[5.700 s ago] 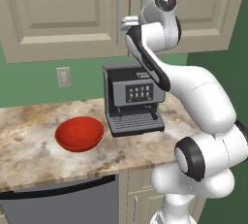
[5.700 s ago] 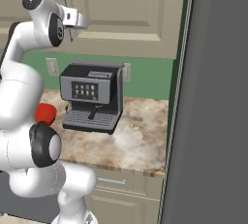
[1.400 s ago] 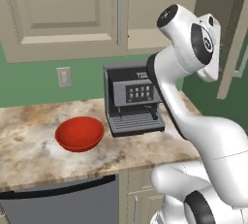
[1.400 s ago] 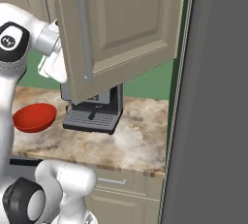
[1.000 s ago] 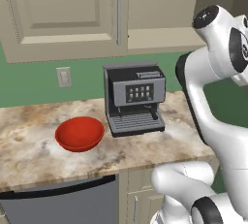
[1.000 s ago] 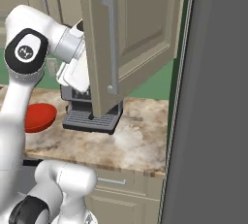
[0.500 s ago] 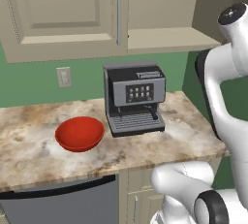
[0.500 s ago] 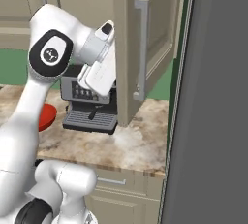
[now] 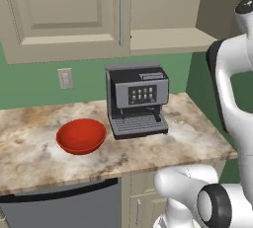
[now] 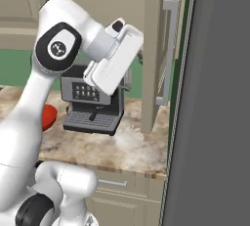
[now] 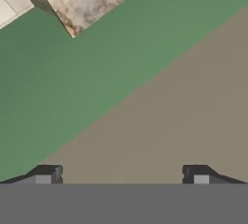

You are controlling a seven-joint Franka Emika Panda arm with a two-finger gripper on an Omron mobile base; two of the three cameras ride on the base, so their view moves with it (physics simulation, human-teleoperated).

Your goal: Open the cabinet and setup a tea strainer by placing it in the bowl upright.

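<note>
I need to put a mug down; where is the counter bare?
Bare marble lies left of the red bowl and right of the coffee machine up to the counter edge. It is tightest between bowl and machine.

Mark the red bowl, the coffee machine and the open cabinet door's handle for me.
bowl [image 9: 81, 136], left base view, on its inner red surface.
coffee machine [image 9: 137, 98], left base view, on its front panel below the buttons.
cabinet door handle [image 10: 167, 54], right base view, midway along the silver bar.

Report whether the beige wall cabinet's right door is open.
Open: the right door stands swung out edge-on, baring the beige wall cabinet's inside.
</note>
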